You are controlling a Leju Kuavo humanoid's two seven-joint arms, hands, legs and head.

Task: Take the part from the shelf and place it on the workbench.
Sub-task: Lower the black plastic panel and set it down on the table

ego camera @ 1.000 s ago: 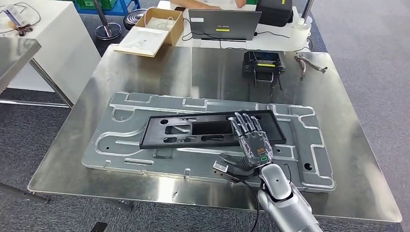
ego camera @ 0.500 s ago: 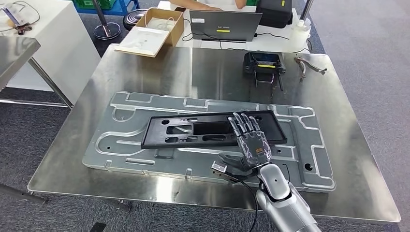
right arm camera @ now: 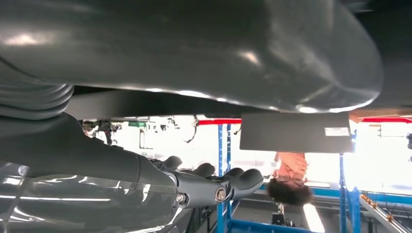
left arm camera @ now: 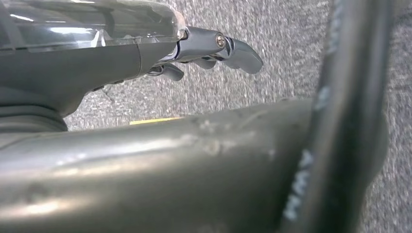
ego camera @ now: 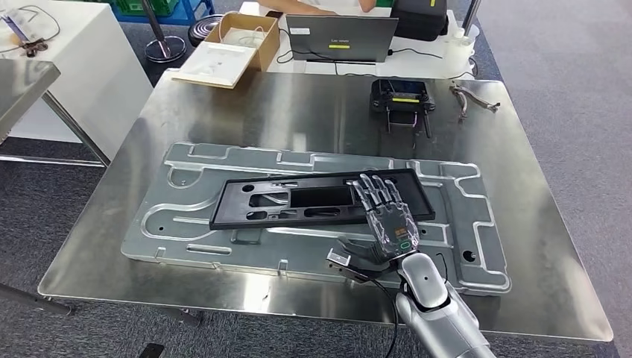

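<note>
The steel counter [ego camera: 313, 112] carried a grey metal plate [ego camera: 477, 224], and the black part [ego camera: 313, 198] lay flat on it, apparently placed. The right hand [ego camera: 387, 220] was held just above the part's near end, fingers [ego camera: 373, 190] spread and empty, likely releasing; the left hand [left arm camera: 145, 48] hung toward the floor, fingers loosely curled on nothing.

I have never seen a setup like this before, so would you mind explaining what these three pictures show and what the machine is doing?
This is a humanoid robot with two silver arms ending in many-fingered hands. The head view looks down from high on its body at a steel workbench. On it lies a large silver plate, and on that a long black part. The right hand hovers above the black part's end, fingers spread, gripping nothing. Farther back sit a black controller, a laptop and a cardboard box. The other two pictures come from cameras at the wrists, turned oddly. The left hand hangs over grey carpet, holding nothing, fingers partly curled.
</note>
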